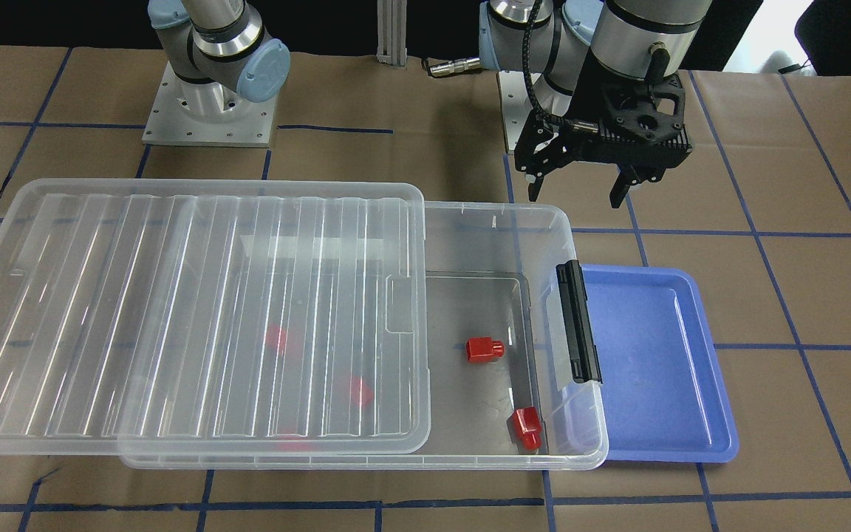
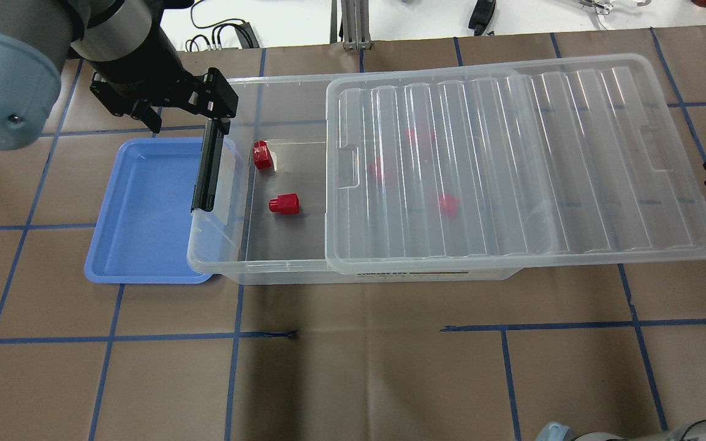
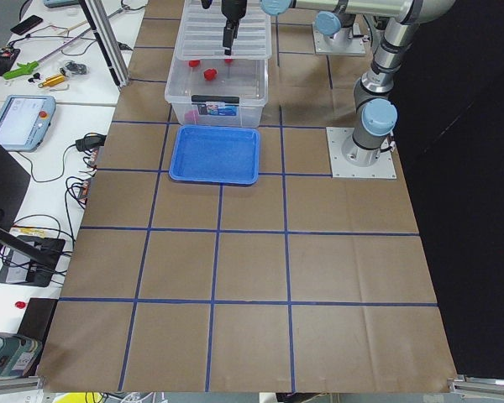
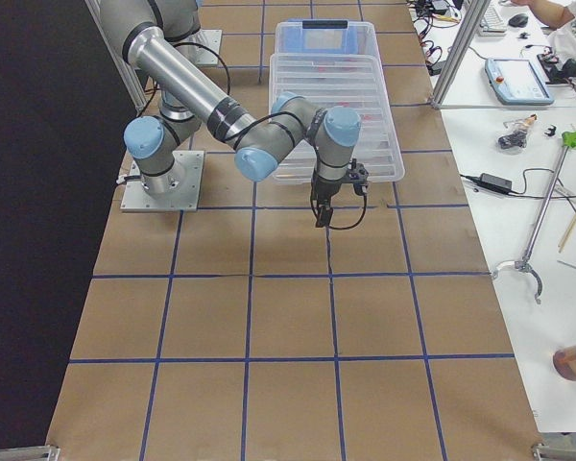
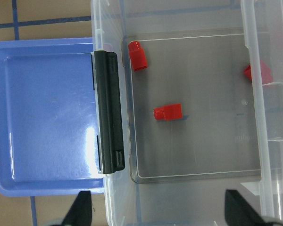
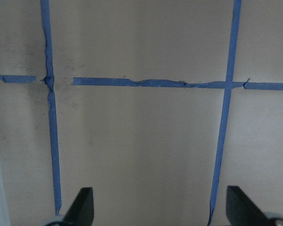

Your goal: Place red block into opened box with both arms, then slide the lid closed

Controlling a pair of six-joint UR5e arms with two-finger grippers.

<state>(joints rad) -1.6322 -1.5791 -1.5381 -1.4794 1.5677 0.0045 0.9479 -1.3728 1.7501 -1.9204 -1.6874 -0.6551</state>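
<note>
From where I stand, the placing looks done. One red block [image 1: 484,349] lies on the floor of the clear box [image 1: 499,214] in its uncovered end. A second red block [image 1: 527,428] sits in the corner by the black clip bar [image 1: 578,321], and three red blurs show through the ribbed lid [image 1: 174,310]. The blue tray [image 1: 654,369], touching the box's clip end, holds nothing. What remains, I'd judge, is the closing: the lid rests on the box but is pushed towards the robot's right, overhanging that end and leaving the clip end uncovered. The left gripper [image 1: 575,193] hangs over the back rim near the clip end, jaws spread and empty. The right gripper [image 4: 323,216] hangs over bare table just off the lid's overhanging end, also spread and empty. A strip label [image 2: 411,274] on the box's long wall seems to read "STORAGE BOX"; its finer print is too small to read.
</note>
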